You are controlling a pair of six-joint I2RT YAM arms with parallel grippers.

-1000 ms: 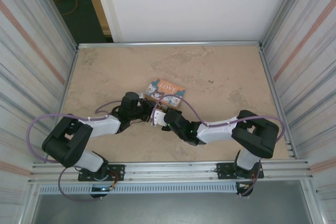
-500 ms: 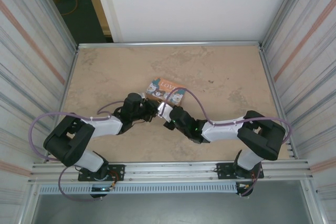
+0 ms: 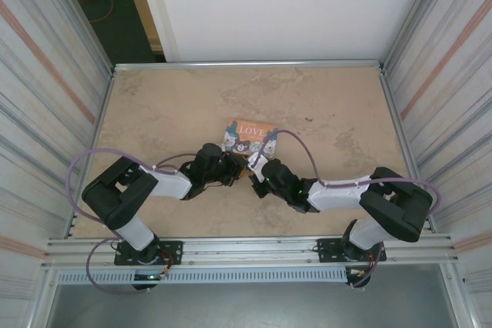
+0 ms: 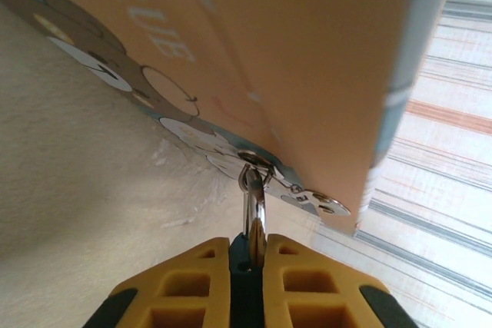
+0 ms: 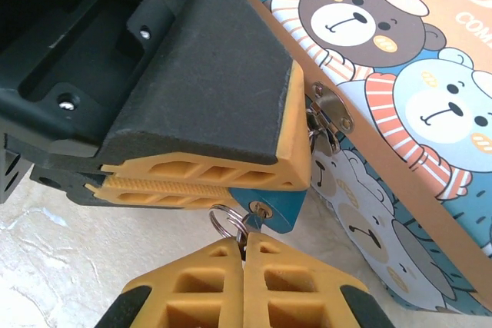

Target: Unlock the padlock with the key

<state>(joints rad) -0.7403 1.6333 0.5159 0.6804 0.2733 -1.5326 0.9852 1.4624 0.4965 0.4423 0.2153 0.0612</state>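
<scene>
The tiny dark blue padlock [image 5: 281, 210] hangs by its silvery shackle [image 4: 254, 203] from the hasp of the orange bear-picture tin [image 5: 407, 105]. My left gripper [image 4: 247, 242] is shut on the padlock body, and its yellow fingers [image 5: 215, 168] lie across the right wrist view. The key [image 5: 254, 222] sits in the padlock's keyhole with its split ring [image 5: 222, 219] hanging beside it. My right gripper [image 5: 244, 242] is shut on the key's head. In the top view the left gripper [image 3: 235, 168] and right gripper [image 3: 254, 175] meet just in front of the tin [image 3: 250, 134].
The tin stands near the middle of the beige table [image 3: 323, 105]. Metal rails [image 3: 246, 63] edge the table, with corrugated walls on both sides. Purple cables [image 3: 296, 144] loop over both arms.
Both arms have shifted to the right at the tin's front. The tin has slid slightly right and turned a little.
</scene>
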